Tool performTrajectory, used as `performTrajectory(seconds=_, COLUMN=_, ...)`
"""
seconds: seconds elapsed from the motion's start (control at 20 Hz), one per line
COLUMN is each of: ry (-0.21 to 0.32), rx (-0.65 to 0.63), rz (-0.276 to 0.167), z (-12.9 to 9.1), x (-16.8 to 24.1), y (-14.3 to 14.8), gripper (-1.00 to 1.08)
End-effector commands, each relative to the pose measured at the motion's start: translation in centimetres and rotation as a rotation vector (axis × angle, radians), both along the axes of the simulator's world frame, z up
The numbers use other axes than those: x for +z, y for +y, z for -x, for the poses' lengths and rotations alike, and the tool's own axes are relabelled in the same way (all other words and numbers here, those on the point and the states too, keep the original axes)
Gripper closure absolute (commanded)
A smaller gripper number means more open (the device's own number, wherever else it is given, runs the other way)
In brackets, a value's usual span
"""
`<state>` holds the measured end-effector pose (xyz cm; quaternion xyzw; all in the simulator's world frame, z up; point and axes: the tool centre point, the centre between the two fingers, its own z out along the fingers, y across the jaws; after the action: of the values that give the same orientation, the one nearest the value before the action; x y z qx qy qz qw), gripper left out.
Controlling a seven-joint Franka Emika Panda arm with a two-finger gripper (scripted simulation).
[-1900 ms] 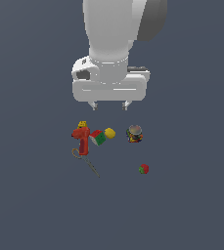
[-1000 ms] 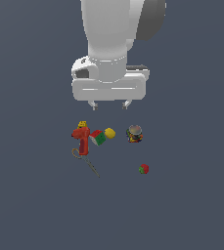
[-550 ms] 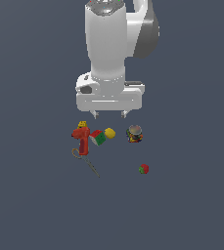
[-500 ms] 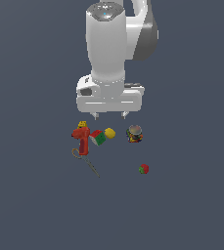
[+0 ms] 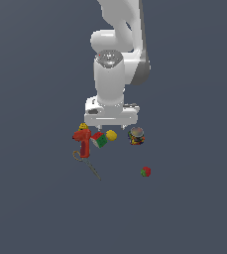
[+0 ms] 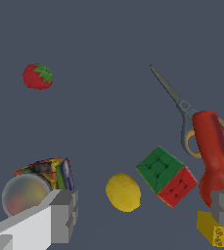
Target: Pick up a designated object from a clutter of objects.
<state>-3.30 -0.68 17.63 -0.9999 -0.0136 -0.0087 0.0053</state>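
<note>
Hand [image 6: 143, 215] open, fingers [image 6: 64, 215] spread wide, poised above clutter, gripping nothing. Drill [image 5: 84, 144] largest, at 9 o'clock of group in exterior view, scissors [image 5: 87, 163] touching its base. Can [image 5: 136, 136] at 3 o'clock; contents not visible. Cube [image 5: 99, 139] just beside lemon [image 5: 111, 135], not touching. Strawberry [image 5: 145, 171] well apart at 5 o'clock. Best approach, judged: centre over lemon, descend straight, keep finger clear of cube.

Bare simulated scene: flat grey ground [image 5: 194, 208], rendered clutter.
</note>
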Motion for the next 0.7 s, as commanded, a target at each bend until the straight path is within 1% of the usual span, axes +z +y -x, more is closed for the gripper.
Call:
performTrajectory(seconds=0.0, ry=0.003, rx=0.005, rz=0.003, z=1.2, x=-2.3, y=0.0, gripper=-0.92)
performTrajectory(seconds=0.3, ry=0.011, rx=0.017, rz=0.008, z=3.8, x=-6.5, y=0.0, gripper=-0.92)
performTrajectory(seconds=0.65, ry=0.016, rx=0.025, rz=0.010, z=5.9, x=-9.1, y=0.0, gripper=-0.92)
